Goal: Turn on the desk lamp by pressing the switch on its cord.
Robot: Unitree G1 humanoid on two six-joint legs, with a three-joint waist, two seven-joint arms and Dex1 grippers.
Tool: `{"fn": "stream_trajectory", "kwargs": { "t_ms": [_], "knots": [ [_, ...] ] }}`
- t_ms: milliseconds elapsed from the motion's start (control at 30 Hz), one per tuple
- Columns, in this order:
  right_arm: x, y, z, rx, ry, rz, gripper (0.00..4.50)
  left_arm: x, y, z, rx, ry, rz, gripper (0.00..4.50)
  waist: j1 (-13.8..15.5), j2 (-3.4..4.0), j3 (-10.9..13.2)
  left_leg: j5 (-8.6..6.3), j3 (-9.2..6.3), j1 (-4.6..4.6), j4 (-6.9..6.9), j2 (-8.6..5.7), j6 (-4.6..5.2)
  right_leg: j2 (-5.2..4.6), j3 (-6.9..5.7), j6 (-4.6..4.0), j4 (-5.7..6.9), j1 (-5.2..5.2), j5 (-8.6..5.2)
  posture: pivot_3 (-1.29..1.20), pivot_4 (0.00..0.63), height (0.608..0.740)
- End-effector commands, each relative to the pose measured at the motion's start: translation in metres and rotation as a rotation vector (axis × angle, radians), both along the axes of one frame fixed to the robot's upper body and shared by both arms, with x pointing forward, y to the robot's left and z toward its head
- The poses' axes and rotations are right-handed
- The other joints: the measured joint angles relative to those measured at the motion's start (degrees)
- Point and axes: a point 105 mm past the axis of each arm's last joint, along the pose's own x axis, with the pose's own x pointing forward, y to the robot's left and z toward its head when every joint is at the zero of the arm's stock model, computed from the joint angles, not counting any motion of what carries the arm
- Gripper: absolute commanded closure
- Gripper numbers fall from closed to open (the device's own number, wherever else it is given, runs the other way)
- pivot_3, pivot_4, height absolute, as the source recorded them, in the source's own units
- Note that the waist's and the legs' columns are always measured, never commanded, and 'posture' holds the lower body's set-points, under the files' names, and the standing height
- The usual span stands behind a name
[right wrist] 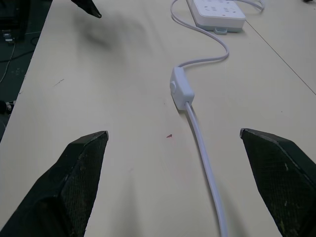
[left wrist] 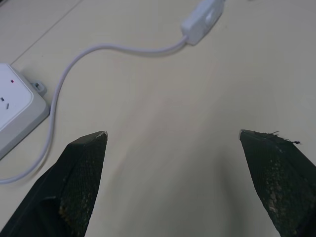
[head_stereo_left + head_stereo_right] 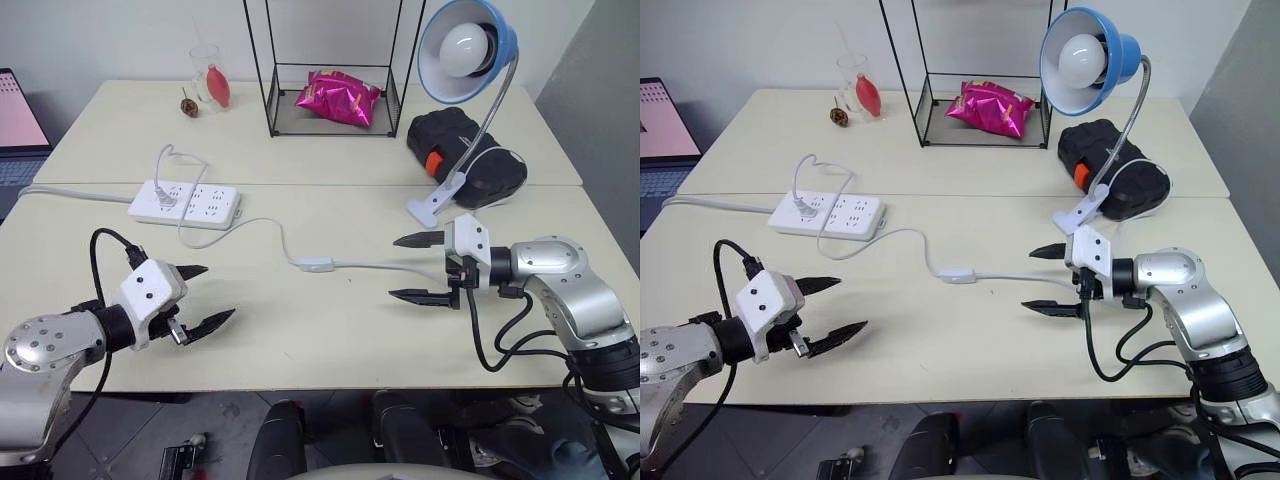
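switch [image 3: 316,264] lies mid-table on its cord [image 3: 380,266]; left gripper [image 3: 205,296] at eight o'clock, right gripper [image 3: 418,268] at three o'clock, both fingers spread wide, empty.

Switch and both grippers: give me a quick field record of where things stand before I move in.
switch: lies flat on the table, between the two grippers, untouched
cord: runs from the power strip through the switch toward the lamp's clip
desk lamp: bulb unlit, clipped at the table's right
left gripper: open, empty, pointing toward the switch
right gripper: open, empty, its fingers either side of the cord
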Motion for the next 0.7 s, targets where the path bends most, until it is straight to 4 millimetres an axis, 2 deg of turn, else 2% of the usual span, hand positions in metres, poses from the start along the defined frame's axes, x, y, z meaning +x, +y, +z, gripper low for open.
{"fn": "stream_trajectory", "kwargs": {
  "t_ms": [33,200,400,600,700],
  "knots": [
    [0.002,0.003,0.011,0.008,-0.060,0.026,0.00,-0.002,-0.004,0.017,-0.005,-0.058,-0.032,0.05,-0.01,0.01,0.00,0.00,0.00,0.00,0.00,0.00,0.00,0.00,0.00,0.00,0.00,0.00,0.00,0.00,0.150,0.740],
    [0.002,0.005,0.011,0.013,-0.068,0.027,0.00,0.001,-0.005,0.022,0.008,-0.066,-0.015,0.05,0.00,0.01,0.00,0.00,0.01,0.00,-0.01,0.00,0.00,0.00,0.00,-0.01,0.00,0.00,-0.01,0.00,0.150,0.740],
    [0.004,0.007,0.014,0.023,-0.096,0.023,0.00,0.005,-0.021,0.040,-0.028,-0.145,-0.076,0.05,0.02,0.00,0.00,0.00,0.00,-0.01,0.00,-0.01,0.00,0.00,0.01,0.01,0.00,0.01,0.01,0.00,0.150,0.740],
    [0.004,0.010,0.015,0.033,-0.105,0.020,0.00,0.003,-0.023,0.043,-0.033,-0.134,-0.117,0.05,-0.07,0.01,0.01,0.00,0.01,0.00,-0.01,0.00,0.00,0.01,0.00,-0.01,0.00,0.00,0.00,0.00,0.150,0.740],
    [0.006,0.012,0.019,0.044,-0.109,0.021,0.00,0.002,-0.021,0.037,0.037,-0.128,-0.138,0.05,-0.07,0.01,0.01,0.00,0.01,-0.01,-0.01,0.00,0.00,0.00,0.00,-0.01,0.00,0.00,-0.01,0.00,0.150,0.740]
  ]
}}
